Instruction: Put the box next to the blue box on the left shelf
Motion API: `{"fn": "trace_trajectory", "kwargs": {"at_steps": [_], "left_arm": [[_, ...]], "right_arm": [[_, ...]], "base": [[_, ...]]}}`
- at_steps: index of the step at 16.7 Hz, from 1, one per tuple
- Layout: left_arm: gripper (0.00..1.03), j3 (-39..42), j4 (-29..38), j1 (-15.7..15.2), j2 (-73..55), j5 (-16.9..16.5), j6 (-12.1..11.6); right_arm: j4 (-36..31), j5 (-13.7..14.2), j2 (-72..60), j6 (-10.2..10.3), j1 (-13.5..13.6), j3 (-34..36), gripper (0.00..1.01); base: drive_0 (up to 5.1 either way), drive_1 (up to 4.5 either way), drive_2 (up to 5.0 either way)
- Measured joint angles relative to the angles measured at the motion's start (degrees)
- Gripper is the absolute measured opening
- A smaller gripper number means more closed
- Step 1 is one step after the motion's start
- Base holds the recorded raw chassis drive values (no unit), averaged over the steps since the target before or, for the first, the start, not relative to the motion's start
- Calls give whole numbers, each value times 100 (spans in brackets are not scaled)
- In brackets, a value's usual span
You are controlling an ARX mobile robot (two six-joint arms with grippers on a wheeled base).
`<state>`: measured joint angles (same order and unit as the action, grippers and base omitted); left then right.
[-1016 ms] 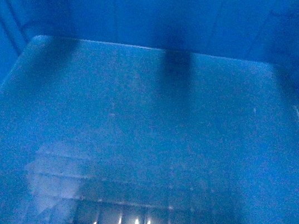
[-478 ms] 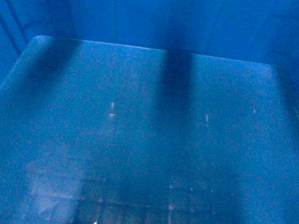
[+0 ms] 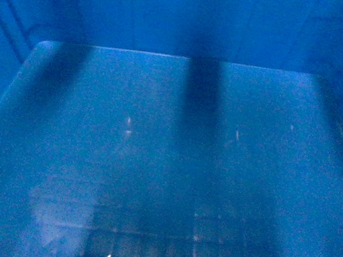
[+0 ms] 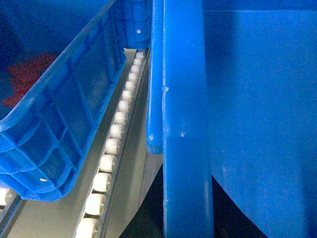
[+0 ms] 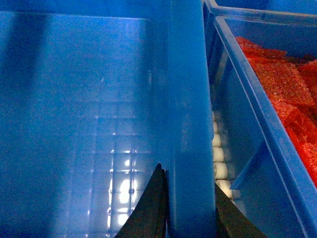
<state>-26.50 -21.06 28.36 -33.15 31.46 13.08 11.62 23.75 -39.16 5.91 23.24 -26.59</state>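
Sliding box point(image 3: 172, 167) along left shelf point(image 4: 111, 144) rollers; both grippers clamp its rim; release remains.

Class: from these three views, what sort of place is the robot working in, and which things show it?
Probably a warehouse or factory storage area: large blue plastic crates sit side by side on a rack of white roller wheels, and one neighbouring crate holds red bagged goods.

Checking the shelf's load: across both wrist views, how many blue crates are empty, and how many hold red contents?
Empty: 1, the box
Holding red contents: 2, the left crate and the right crate
Total: 3
A rim at the right wrist view's top edge is too cropped to count.
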Motion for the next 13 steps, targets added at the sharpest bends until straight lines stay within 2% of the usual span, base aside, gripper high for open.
{"fn": "trace_trajectory", "kwargs": {"at_steps": [13], "left_arm": [[7, 0, 2, 0, 0, 0, 0]], "right_arm": [[0, 0, 0, 0, 0, 0, 10]], "base": [[0, 0, 0]]}}
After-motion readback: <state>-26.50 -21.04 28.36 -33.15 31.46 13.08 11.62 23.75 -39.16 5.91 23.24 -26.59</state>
